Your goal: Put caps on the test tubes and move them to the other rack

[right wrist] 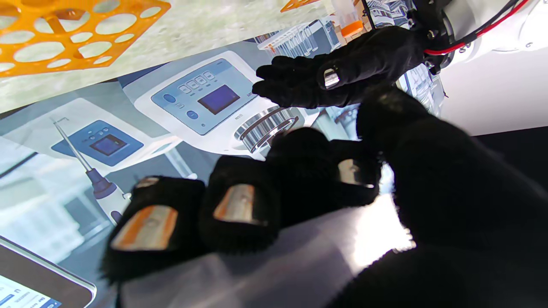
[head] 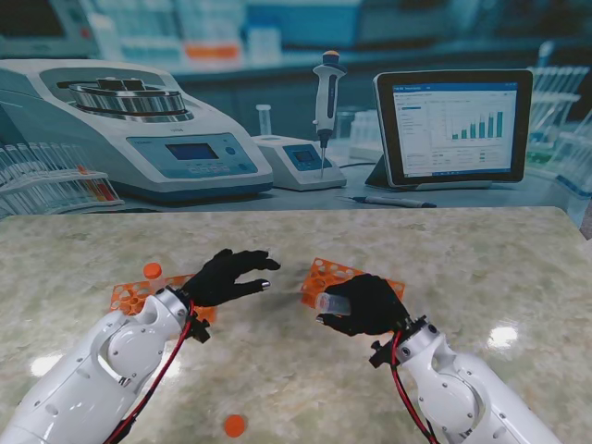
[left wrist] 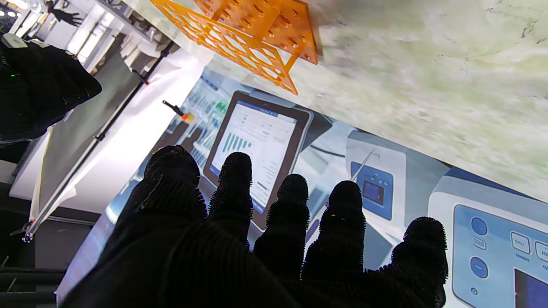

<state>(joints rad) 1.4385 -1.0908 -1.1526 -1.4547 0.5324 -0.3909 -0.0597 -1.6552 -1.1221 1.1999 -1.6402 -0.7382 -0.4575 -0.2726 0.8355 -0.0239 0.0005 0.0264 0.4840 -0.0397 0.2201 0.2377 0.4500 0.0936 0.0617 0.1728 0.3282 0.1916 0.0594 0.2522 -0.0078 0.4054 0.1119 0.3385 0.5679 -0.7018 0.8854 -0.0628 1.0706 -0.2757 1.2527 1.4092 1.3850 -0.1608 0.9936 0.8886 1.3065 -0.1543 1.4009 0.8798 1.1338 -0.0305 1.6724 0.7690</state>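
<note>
The table (head: 305,370) is pale green marble, and behind it hangs a big picture of a lab with machines, a pipette and a tablet.

On the robot's left side, the left hand (head: 227,276) hovers with its fingers (left wrist: 235,179) spread apart and nothing in it. Just behind that hand and a bit to its left sits one orange rack (head: 139,294), with a capped tube (head: 153,272) standing in it. Nearer to the robot than this hand, a loose orange cap (head: 235,425) lies on the table, well apart from both hands.

To the right, the right hand (head: 365,305) is closed around a clear test tube (head: 331,302), which lies sideways with its open end toward the left hand. The other rack (head: 338,275) sits just behind this hand.

What could go wrong: the tube has no cap on it yet, and the only loose cap to be seen is far from the empty hand. If the left hand reaches for it and pinches badly, the small flat cap could slide or roll away. The tube is smooth, so it could slip or turn in the right hand when the cap is pushed on.

Hard to see: the right hand covers most of the tube. The right wrist view shows the tube only as a blur. The left arm hides part of the left rack, so how many tubes stand there cannot be told.
</note>
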